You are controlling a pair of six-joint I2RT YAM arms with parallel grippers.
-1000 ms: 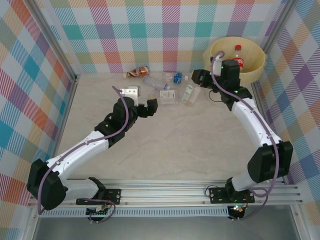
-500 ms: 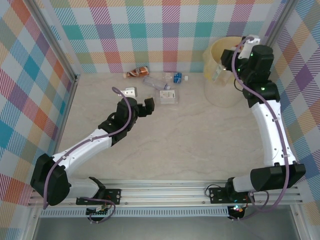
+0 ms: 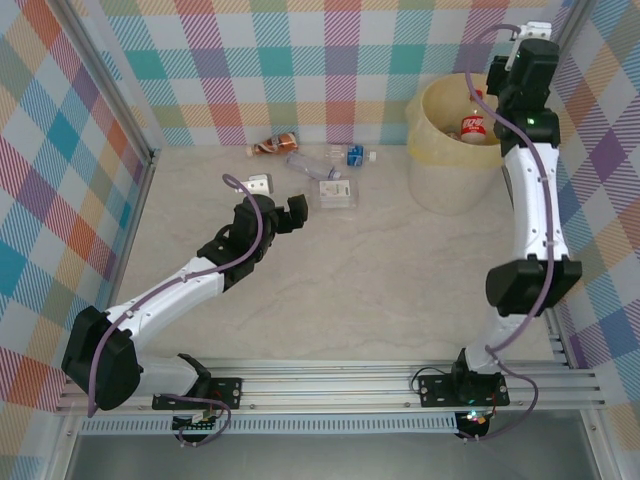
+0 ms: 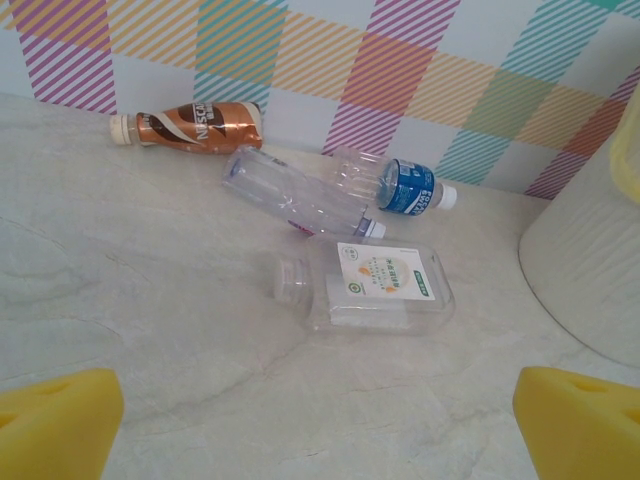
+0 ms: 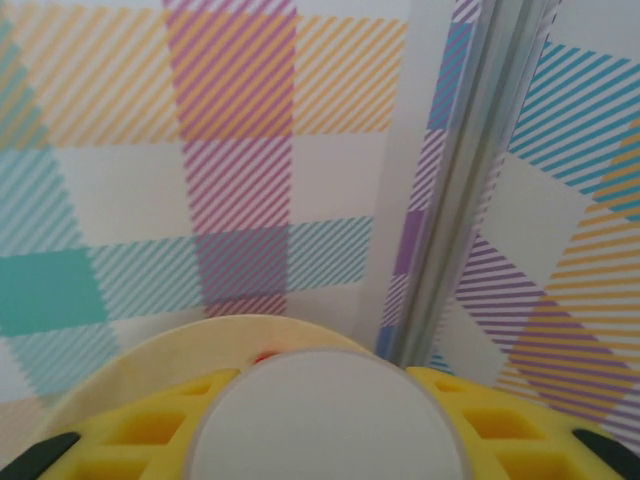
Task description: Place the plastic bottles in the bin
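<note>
Reaching up beside the far rim of the bin (image 3: 440, 175), the right claw (image 5: 325, 420) is clamped on a held bottle (image 5: 320, 445). The round pale end of that bottle sits between the yellow fingers (image 5: 100, 430). The right wrist view shows the bin's cream rim curving just below the claw, with the checked wall (image 5: 150, 150) and a metal post (image 5: 470, 170) behind it.

A red bottle (image 3: 472, 122) is inside the bin.

Four more bottles lie on their sides on the bench (image 4: 150, 330), in a loose group to the left of the bin in the overhead view, close to the back wall. The flat bottle (image 4: 370, 290), clear with a white and green label, lies in front. The blue bottle (image 4: 395, 185), nearest the bin, and a clear bottle (image 4: 290, 195) lie just behind it, close together. The brown bottle (image 4: 195, 125) lies farthest from the bin.

The left claw (image 4: 318, 425) stands wide open, well above the bench and facing this group. It touches none of the bottles and is well apart from the bin.
</note>
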